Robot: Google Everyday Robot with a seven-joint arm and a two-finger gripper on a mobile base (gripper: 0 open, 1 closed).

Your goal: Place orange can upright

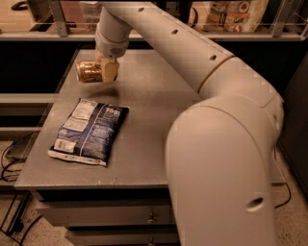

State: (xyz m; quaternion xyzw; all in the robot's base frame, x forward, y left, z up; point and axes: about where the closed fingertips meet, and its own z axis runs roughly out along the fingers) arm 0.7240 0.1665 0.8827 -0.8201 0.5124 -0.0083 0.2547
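Note:
The orange can (88,71), golden-bronze with pale markings, lies on its side in my gripper (107,71), held a little above the far left part of the grey table (144,101). The gripper's pale fingers (110,70) are shut around the can's right end. A shadow lies on the table just under the can. My large white arm fills the right of the view and hides the table's right side.
A dark blue snack bag (90,130) lies flat on the table's left front part. A shelf rail with boxes (236,9) runs along the back. Cables lie on the floor at the lower left.

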